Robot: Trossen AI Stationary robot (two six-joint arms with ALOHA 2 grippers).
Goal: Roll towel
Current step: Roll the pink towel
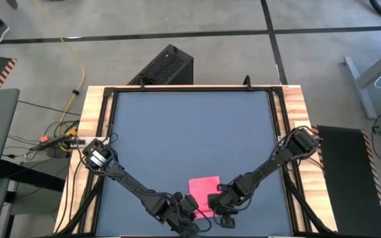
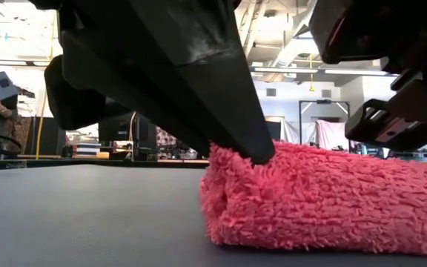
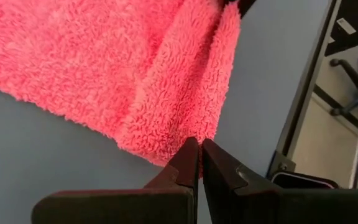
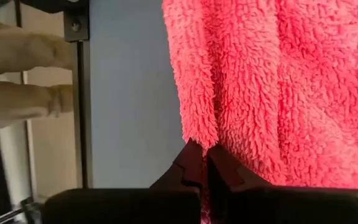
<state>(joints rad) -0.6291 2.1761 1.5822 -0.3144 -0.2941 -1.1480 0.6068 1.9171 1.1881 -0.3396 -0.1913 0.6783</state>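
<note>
Table mat (image 1: 190,132): the dark grey surface is lying across the wooden table, filling most of the high view; most of it is sitting bare, with all the work crowding at its near edge.

Towel (image 1: 203,192): the bright pink cloth is lying on the mat near the near edge, between the two arms' ends. In the low view the towel (image 2: 325,196) is showing a thick, rounded fold at its near edge, so the first turn appears to be forming. In the high view a flat pink stretch is reaching away from the grippers, not yet rolled.

Left gripper (image 3: 199,149): it is sitting at the towel's near edge, on the robot's left end of it. Its fingers are pressed together, their tips meeting the rim of the folded lip; whether any pile is caught between them is not clear.

Right gripper (image 4: 204,152): it is sitting at the same edge, on the other end. Its fingers are closed almost fully, pinching a thin ridge of towel right at the tips.

Progress: by my reading the roll is only beginning. One fold is turned over at the near edge; most of the cloth is lying flat and waiting to be wound up.

Remaining: carrying the fold across the flat part, both ends evenly, until no flat cloth is showing.
</note>
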